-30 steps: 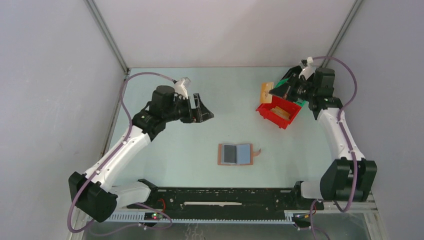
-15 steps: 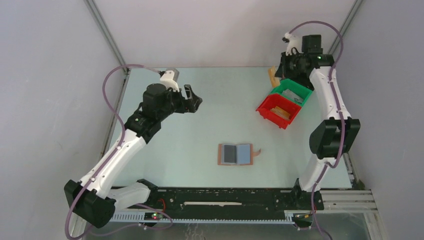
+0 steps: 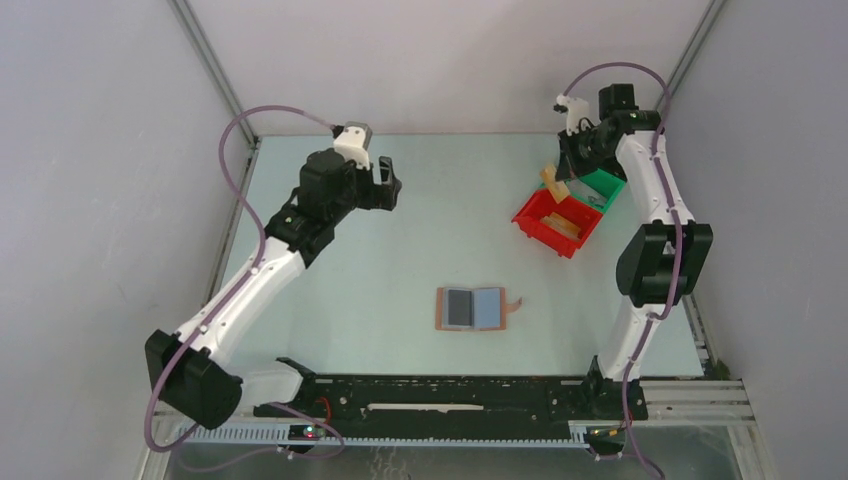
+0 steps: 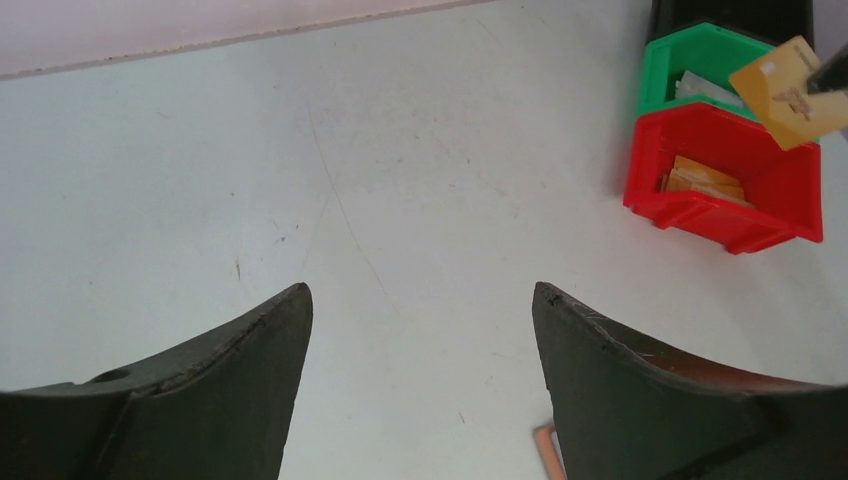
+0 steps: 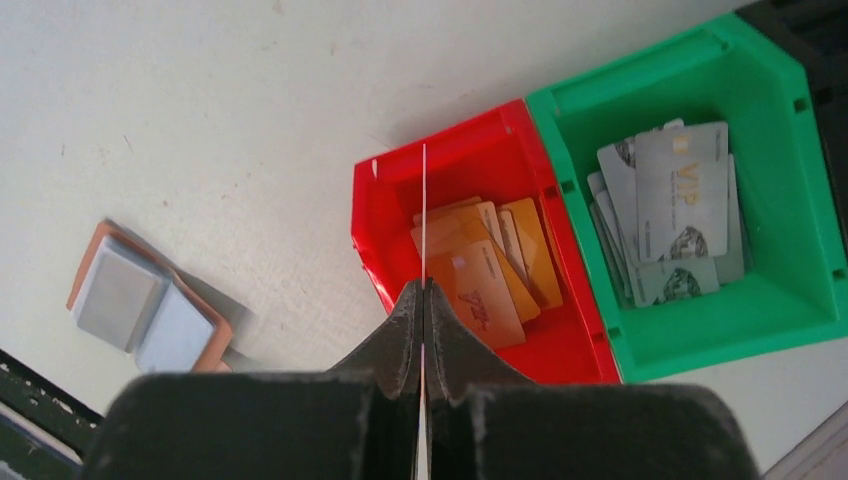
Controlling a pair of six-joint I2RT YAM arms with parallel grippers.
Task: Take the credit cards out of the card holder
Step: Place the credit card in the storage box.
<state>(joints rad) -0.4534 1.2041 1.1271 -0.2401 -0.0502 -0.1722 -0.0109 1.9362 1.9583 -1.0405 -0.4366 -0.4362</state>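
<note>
Swung back since a second ago: right arm, now standing tall, with the right gripper [image 3: 562,176] over the far side of the red bin [image 3: 533,224] rather than off to its left. Pulled up and toward the far left: left gripper [image 4: 420,295], jaws spread wide, holding nothing, hanging above bare table [image 4: 200,180] well apart from everything else.

Right jaws pinched tight on a tan card [image 4: 790,90], held tilted above the red bin. Seen edge-on from the right wrist, only as a thin pale line rising from between the fingertips. Below it in the red bin, a loose stack of tan cards [image 5: 490,265]. Just beside, touching the red bin, a green bin [image 5: 790,260] with several grey cards [image 5: 670,215]. Behind that, a corner of a black bin [image 4: 730,10].

Unmoved near the middle of the table, closer to the arm bases: wallet [image 3: 440,310], lying open and flat, strap tab pointing right. Dark card [image 3: 460,307] on its left half. Pale blue-grey on the right half; card or lining, cannot tell. No gripper near the wallet.
</note>
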